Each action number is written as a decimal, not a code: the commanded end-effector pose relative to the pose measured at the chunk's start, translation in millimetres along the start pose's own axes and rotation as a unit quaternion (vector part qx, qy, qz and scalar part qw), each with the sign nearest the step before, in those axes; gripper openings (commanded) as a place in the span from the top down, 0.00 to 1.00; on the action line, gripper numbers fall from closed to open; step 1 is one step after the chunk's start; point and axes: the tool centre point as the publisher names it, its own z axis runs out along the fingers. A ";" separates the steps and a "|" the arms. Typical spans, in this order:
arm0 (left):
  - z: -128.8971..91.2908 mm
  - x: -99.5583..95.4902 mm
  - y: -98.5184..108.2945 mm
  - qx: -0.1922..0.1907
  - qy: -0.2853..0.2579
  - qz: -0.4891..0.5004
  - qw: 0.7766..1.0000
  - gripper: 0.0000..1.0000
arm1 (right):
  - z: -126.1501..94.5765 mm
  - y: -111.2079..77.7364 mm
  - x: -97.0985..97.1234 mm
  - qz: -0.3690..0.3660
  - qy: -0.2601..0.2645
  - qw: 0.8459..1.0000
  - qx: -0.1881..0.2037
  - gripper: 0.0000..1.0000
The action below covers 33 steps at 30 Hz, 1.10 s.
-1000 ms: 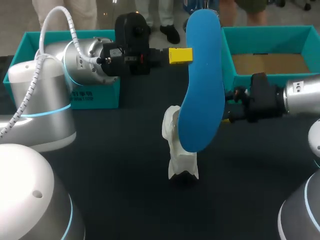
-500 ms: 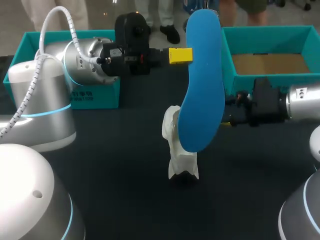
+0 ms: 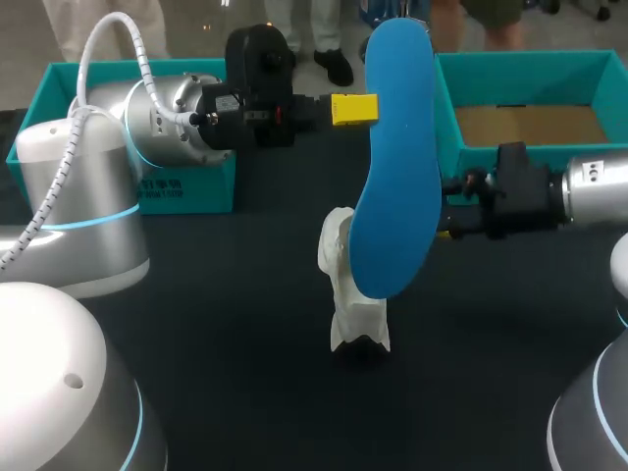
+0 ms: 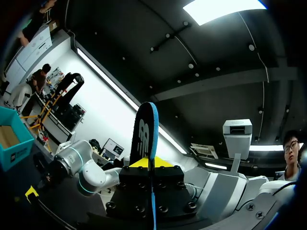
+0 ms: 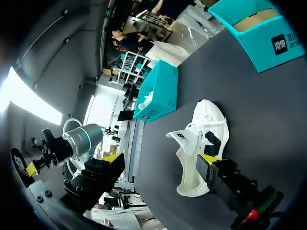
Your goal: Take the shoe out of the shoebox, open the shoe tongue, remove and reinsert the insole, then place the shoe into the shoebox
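Blue and standing on end, the insole (image 3: 397, 157) hung above the dark table (image 3: 245, 392), its long axis running from twelve to six o'clock in the head view. The left gripper (image 3: 353, 109) came in from nine o'clock and met the insole's upper edge. In the left wrist view that gripper (image 4: 149, 163) had its two yellow tips pressed against the thin insole (image 4: 146, 134) from either side, so the pincer was closed tight on it, edge-on between the fingers.

The white shoe (image 3: 351, 294) lay on the table near the middle, at about six o'clock from the left gripper, partly hidden behind the insole's lower end. The right gripper (image 3: 451, 208) sat at two o'clock from the shoe, just beside the insole's edge. In the right wrist view its fingers were spread wide and held nothing (image 5: 160, 160); the shoe (image 5: 201, 139) lay ahead of them with its pale inside showing.

The teal shoebox (image 3: 446, 108) stood at two o'clock from the shoe, open and showing a brown floor. A second teal box (image 3: 186, 186) stood at ten o'clock.
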 end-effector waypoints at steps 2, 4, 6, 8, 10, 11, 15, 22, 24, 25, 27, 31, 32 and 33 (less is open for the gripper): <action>0.3 0.1 0.5 0.001 0.000 0.001 1.000 1.00 | -0.8 21.1 14.0 0.005 0.024 1.000 0.016 0.00; 0.3 0.1 0.5 0.001 0.000 0.001 1.000 1.00 | -3.2 26.2 19.7 0.005 0.031 0.999 0.017 0.00; 0.3 0.1 0.5 0.001 0.000 0.001 1.000 1.00 | -6.5 31.7 27.3 0.006 0.035 0.999 0.021 0.00; 0.3 0.1 0.5 0.001 0.000 0.001 1.000 1.00 | -9.2 35.3 35.3 0.008 0.047 0.999 0.021 0.00; 0.3 0.1 0.5 0.001 0.000 0.001 1.000 1.00 | -12.1 37.4 45.2 0.015 0.061 0.998 0.028 0.00; 0.3 0.1 0.5 0.001 0.000 0.001 1.000 1.00 | -13.4 38.1 50.6 0.022 0.075 0.996 0.032 0.00; 0.3 0.1 0.5 0.001 0.000 0.001 1.000 1.00 | -15.6 36.7 63.8 0.028 0.092 0.994 0.051 0.00; 0.3 0.1 0.5 0.001 0.000 0.001 1.000 1.00 | -13.0 24.2 74.7 0.046 0.109 0.989 0.088 0.00; 0.3 0.1 0.5 0.001 0.000 0.001 1.000 1.00 | -13.0 21.1 77.2 0.046 0.113 0.988 0.091 0.00; 0.3 0.1 0.5 0.001 0.000 0.001 1.000 1.00 | -13.5 19.9 78.2 0.051 0.126 0.987 0.085 0.00; 0.3 0.1 0.5 0.001 0.000 0.001 1.000 1.00 | -14.2 17.5 80.0 0.053 0.126 0.987 0.084 0.00; 0.3 0.1 0.5 0.001 0.000 0.001 1.000 1.00 | -14.2 16.9 80.4 0.056 0.124 0.988 0.070 0.00; 0.3 0.1 0.5 0.001 0.000 0.001 1.000 1.00 | -14.2 16.9 80.4 0.056 0.124 0.988 0.070 0.00; 0.3 0.1 0.5 0.001 0.000 0.001 1.000 1.00 | -14.2 16.9 80.4 0.056 0.124 0.988 0.070 0.00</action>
